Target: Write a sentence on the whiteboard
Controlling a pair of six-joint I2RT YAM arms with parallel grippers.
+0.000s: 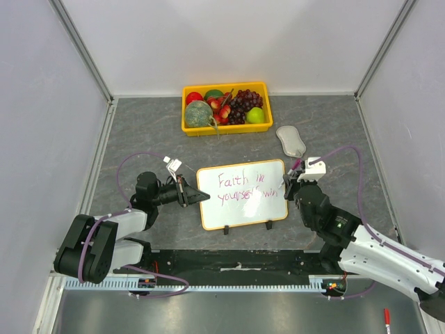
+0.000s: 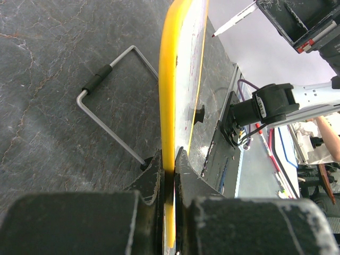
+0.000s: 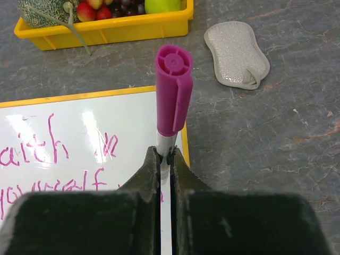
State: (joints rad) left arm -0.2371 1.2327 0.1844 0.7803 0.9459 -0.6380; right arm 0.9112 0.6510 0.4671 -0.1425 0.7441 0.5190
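The whiteboard (image 1: 243, 209), white with a yellow rim, stands tilted on its wire legs in the middle of the table. The sentence (image 1: 240, 188) runs across it in two pink lines, reading about "Faith in yourself win". My left gripper (image 1: 198, 197) is shut on the board's left edge. In the left wrist view the yellow rim (image 2: 169, 106) sits pinched in that left gripper (image 2: 169, 164). My right gripper (image 1: 290, 182) is at the board's right edge, shut on a pink-capped marker (image 3: 172, 101). In the right wrist view the right gripper (image 3: 166, 159) hovers over the board (image 3: 79, 122); the marker's tip is hidden.
A yellow fruit tray (image 1: 226, 130) stands at the back. A grey sponge (image 1: 290, 139) lies right of it, behind the board's right end. The board's wire stand leg (image 2: 114, 114) rests on the table. A red marker (image 1: 386, 319) lies off the table at the near right.
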